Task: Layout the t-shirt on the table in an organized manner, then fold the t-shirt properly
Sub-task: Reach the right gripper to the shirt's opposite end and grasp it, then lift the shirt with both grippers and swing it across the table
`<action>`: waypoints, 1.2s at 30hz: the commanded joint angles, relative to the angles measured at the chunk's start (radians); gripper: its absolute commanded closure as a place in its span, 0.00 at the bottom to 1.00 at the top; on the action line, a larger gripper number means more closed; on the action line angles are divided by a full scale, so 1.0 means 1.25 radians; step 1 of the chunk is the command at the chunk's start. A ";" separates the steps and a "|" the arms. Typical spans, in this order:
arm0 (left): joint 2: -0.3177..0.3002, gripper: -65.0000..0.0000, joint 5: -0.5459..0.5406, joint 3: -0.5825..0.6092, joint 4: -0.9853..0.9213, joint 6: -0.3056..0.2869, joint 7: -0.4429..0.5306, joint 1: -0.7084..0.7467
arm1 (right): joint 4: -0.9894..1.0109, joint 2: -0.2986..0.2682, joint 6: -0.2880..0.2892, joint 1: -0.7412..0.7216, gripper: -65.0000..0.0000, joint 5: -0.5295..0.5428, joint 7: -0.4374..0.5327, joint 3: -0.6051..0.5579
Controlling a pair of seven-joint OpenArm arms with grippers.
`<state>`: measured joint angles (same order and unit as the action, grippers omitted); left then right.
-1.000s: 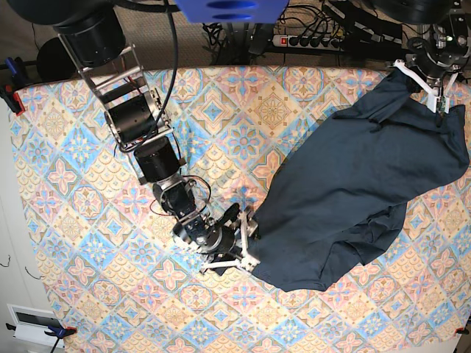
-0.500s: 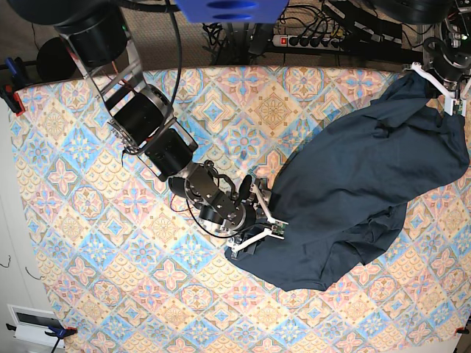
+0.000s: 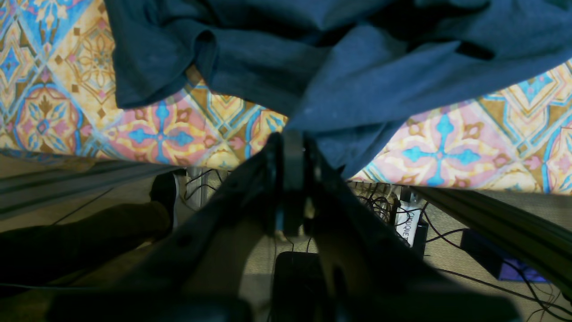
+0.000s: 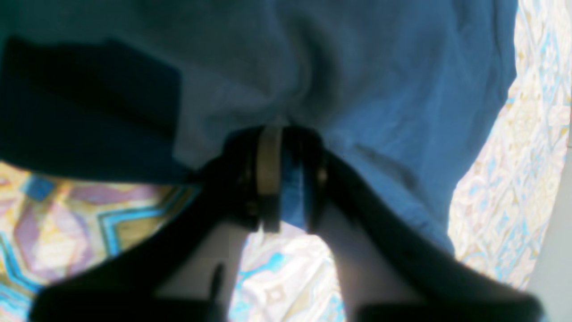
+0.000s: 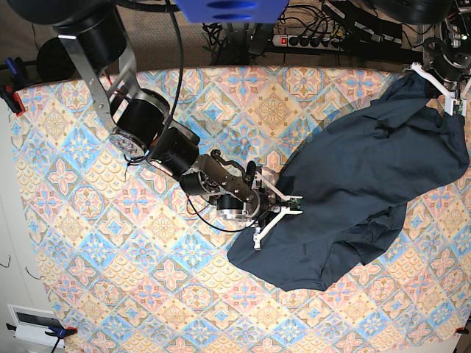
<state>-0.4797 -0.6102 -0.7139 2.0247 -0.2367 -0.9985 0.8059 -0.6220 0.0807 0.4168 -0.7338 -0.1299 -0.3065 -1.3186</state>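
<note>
On the table [image 5: 88,243], the left arm's jaws pinch the t-shirt [image 5: 368,191], the right jaws closing seemingly on its edge.

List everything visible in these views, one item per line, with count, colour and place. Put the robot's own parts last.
t-shirt: one, dark navy, spread crumpled over the table's right half in the base view, one corner at the far right edge.
table: one, covered in a pink, blue and yellow diamond-pattern cloth, fills most of the base view.
power strip: one, light-coloured, on the floor beyond the table's far edge among black cables.
left gripper: one, dark, at the table's far right corner in the base view, jaws shut on the t-shirt's edge.
right gripper: one, dark with white fingers, at the shirt's near-left edge by the table's middle, jaws closing on a pinch of blue fabric.
</note>
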 commanded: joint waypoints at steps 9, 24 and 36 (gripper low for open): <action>-0.012 1.00 -0.001 -0.009 0.011 0.002 0.013 -0.030 | -0.006 -0.009 0.050 0.009 0.93 -0.007 -0.057 0.006; -0.012 1.00 0.005 -0.009 0.009 0.002 0.013 -0.035 | -0.355 -0.150 0.045 0.113 0.50 -0.010 -0.103 0.264; -0.012 1.00 0.006 -0.008 0.009 0.002 0.013 -0.051 | -0.334 -0.145 0.045 0.135 0.49 -0.010 -0.092 0.264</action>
<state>-0.4797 -0.6018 -0.7139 2.0235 -0.2367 -0.9989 0.7368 -1.0321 -0.1024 0.4747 -0.5377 -0.1471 -0.4217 -0.9955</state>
